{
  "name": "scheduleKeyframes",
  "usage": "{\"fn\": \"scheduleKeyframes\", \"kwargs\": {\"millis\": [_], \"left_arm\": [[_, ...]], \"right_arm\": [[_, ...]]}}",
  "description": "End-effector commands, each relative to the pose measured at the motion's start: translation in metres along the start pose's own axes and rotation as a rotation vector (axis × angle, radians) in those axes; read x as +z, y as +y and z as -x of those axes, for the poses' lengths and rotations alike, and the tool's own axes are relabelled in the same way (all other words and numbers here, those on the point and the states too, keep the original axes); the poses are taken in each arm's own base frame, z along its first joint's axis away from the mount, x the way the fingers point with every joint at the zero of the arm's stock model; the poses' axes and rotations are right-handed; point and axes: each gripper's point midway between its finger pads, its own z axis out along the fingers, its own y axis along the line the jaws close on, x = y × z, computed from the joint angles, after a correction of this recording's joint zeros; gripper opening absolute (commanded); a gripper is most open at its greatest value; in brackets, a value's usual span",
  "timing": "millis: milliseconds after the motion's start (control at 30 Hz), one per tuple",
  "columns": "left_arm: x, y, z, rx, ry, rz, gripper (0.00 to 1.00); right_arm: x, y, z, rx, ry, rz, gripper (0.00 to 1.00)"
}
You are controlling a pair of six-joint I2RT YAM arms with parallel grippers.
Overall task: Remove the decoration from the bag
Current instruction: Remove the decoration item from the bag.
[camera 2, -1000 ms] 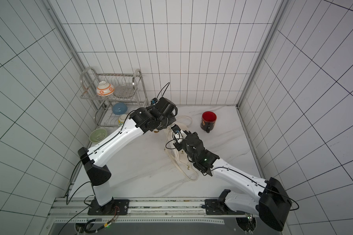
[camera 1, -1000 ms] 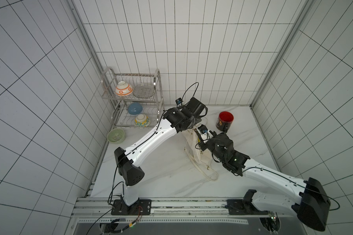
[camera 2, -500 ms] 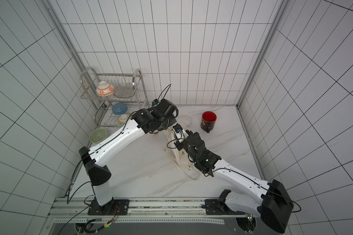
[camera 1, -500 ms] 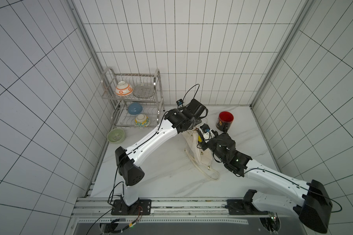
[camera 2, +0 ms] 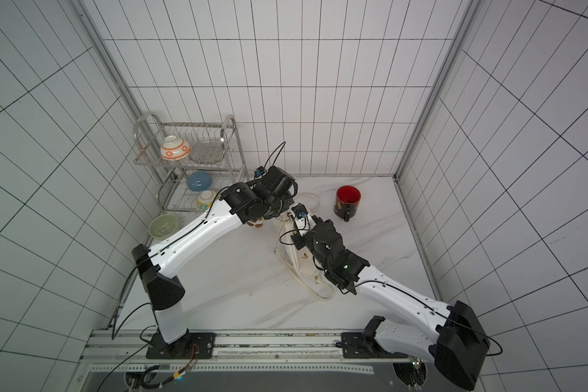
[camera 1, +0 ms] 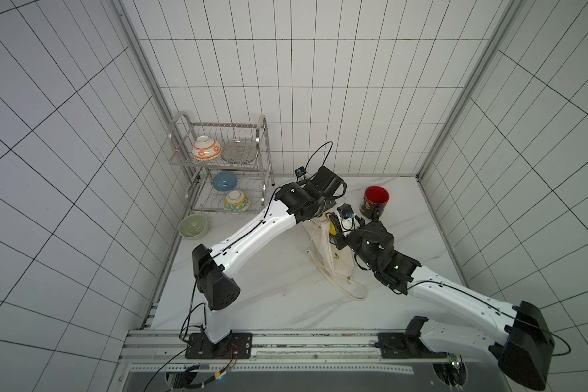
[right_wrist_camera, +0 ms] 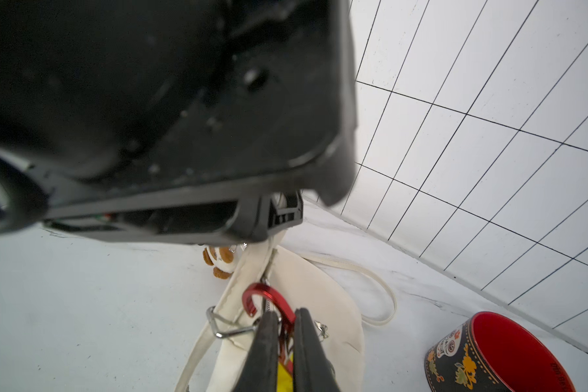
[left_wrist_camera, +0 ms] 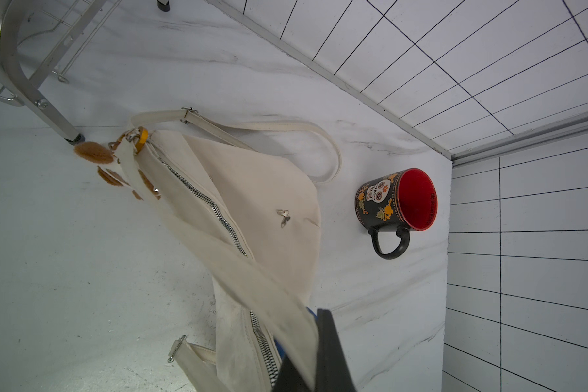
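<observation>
Pinches the red carabiner (right_wrist_camera: pixel 262 300) at the tips of the closed right end effector (right_wrist_camera: pixel 285 314), hook end onward toward the left arm and apparently caught on the bag (right_wrist_camera: pixel 316 281). Clamps a band of that bag in the shut left end effector (left_wrist_camera: pixel 314 356), drawn up off the desk (camera 1: pixel 269 271), long axis from under the left wrist back to the right wrist. Reaches in high and outstretched on the right; probably calls for a pull back along that axis.

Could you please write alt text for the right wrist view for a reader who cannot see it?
The right gripper pinches a red carabiner on a cream bag, whose top is held up by the blurred black left gripper, which fills much of the picture. A brown-and-white plush charm hangs beyond; a black-and-red mug stands nearby.
</observation>
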Motion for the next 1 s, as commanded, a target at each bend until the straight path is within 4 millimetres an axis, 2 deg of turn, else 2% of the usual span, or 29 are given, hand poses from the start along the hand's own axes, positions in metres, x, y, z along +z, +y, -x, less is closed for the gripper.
{"fn": "scheduleKeyframes", "kwargs": {"millis": [0, 133, 200, 400, 600, 733, 967], "left_arm": [[-0.012, -0.008, 0.007, -0.008, -0.018, -0.054, 0.0], [-0.009, -0.004, 0.008, -0.02, -0.029, -0.046, 0.0], [-0.01, -0.002, 0.015, -0.027, -0.039, -0.05, 0.0], [-0.023, -0.009, 0.039, 0.046, -0.096, -0.142, 0.0], [-0.032, -0.013, 0.047, 0.174, -0.133, -0.212, 0.0], [-0.034, -0.018, 0.041, 0.255, -0.11, -0.254, 0.0], [-0.024, -0.026, 0.021, 0.34, -0.037, -0.331, 0.0]], "right_arm": [[-0.007, -0.013, 0.028, 0.079, -0.074, -0.02, 0.11], [-0.011, -0.013, 0.028, 0.068, -0.078, -0.015, 0.11], [-0.015, -0.014, 0.024, 0.051, -0.059, -0.014, 0.12], [-0.042, -0.005, -0.022, 0.063, 0.088, 0.116, 0.16], [-0.068, -0.019, -0.065, 0.143, 0.224, 0.182, 0.16], [-0.075, -0.025, -0.089, 0.2, 0.317, 0.215, 0.17], [-0.066, -0.023, -0.122, 0.286, 0.448, 0.26, 0.2]]}}
